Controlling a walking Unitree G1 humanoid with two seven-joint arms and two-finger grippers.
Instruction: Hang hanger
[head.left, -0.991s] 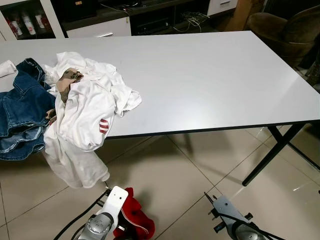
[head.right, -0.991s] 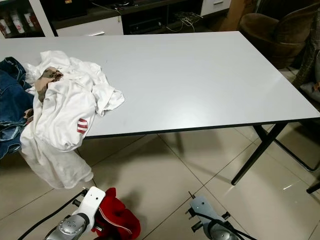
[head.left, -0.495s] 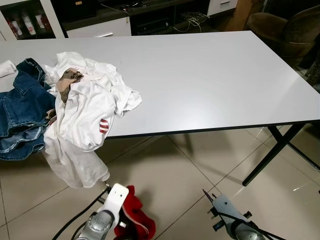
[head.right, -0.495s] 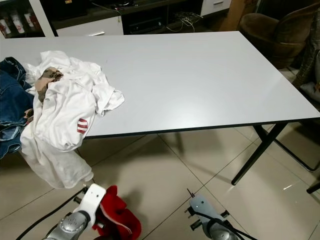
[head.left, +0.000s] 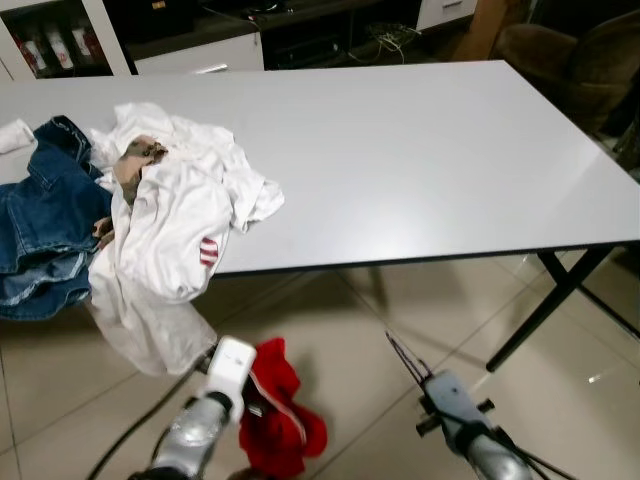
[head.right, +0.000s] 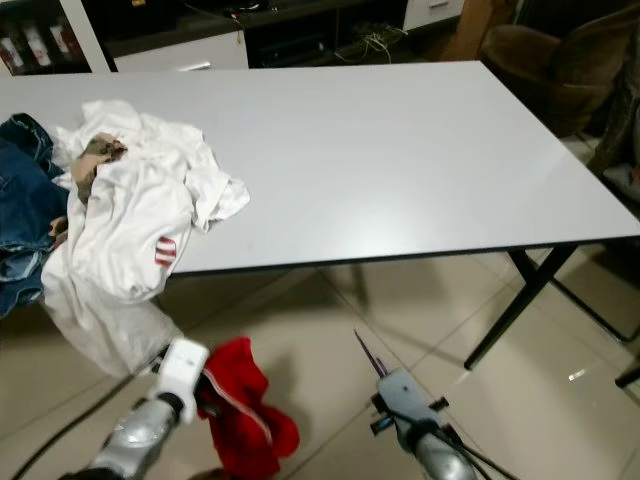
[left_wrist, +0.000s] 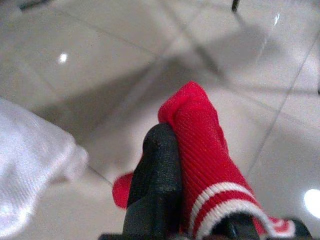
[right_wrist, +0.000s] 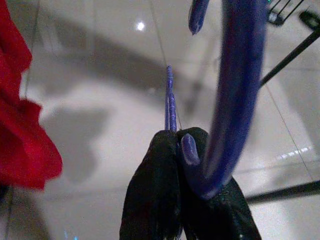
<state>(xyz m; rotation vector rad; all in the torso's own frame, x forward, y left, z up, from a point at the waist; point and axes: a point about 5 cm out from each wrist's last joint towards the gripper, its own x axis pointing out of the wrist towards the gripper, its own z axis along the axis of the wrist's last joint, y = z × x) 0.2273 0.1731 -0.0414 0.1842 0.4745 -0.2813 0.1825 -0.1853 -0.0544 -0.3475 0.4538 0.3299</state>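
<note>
While the white table (head.left: 420, 150) and its heap of clothes (head.left: 170, 215) wait ahead, the left gripper (left_wrist: 192, 165) clamps a red garment (head.left: 280, 415) and the right gripper (right_wrist: 186, 172) pinches a blue hanger (right_wrist: 235, 90). Carrying stage, I judge; next, thread hanger into garment.

From head height we are looking forward and down through two eye cameras, both sharing the white bench (head.left: 400, 150) and the tiled floor (head.right: 330, 330). Each wrist camera is looking closely along its own black fingers (left_wrist: 155, 185) (right_wrist: 160, 200) towards that same floor, with a red garment (right_wrist: 22, 135) appearing in both.
</note>
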